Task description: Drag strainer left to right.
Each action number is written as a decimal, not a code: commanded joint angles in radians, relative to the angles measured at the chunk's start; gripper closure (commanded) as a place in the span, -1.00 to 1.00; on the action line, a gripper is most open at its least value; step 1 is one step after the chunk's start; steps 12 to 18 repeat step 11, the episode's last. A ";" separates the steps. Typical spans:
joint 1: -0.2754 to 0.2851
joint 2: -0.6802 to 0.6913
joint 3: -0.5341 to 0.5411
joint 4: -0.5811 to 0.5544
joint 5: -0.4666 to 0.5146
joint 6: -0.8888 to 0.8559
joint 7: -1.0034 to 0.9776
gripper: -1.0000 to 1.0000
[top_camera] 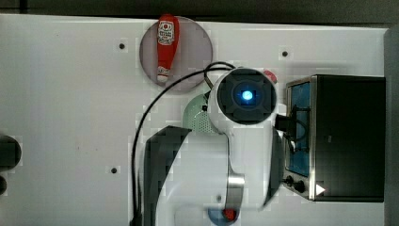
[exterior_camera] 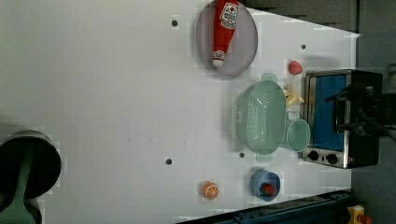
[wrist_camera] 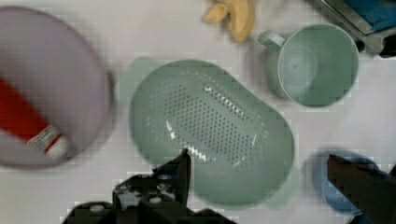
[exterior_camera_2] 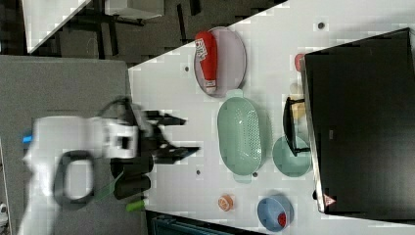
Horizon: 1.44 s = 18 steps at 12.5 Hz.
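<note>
A: While the jaws hang wide open and empty above the table (exterior_camera: 116, 93), where's the strainer (wrist_camera: 210, 128)?

B: In the right view, at three o'clock from the gripper (exterior_camera_2: 183, 134), well apart, beside the cup (exterior_camera_2: 292, 155). Its long axis runs twelve to six there.

No legible text; ketchup bottle (exterior_camera: 223, 31) label unreadable

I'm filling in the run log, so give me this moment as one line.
gripper: jaws open, above strainer, holding nothing | strainer: on table, beside cup, untouched | drag: not begun
</note>
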 commanded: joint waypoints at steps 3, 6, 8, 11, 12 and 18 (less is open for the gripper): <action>0.001 -0.176 0.029 0.098 0.026 -0.248 -0.099 -1.00; 0.001 -0.219 0.026 0.093 0.026 -0.274 -0.145 -1.00; 0.001 -0.220 0.024 0.093 0.026 -0.288 -0.145 -1.00; 0.001 -0.218 0.026 0.093 0.026 -0.287 -0.145 -1.00; 0.001 -0.218 0.026 0.093 0.026 -0.287 -0.145 -1.00; 0.001 -0.218 0.026 0.093 0.026 -0.287 -0.145 -1.00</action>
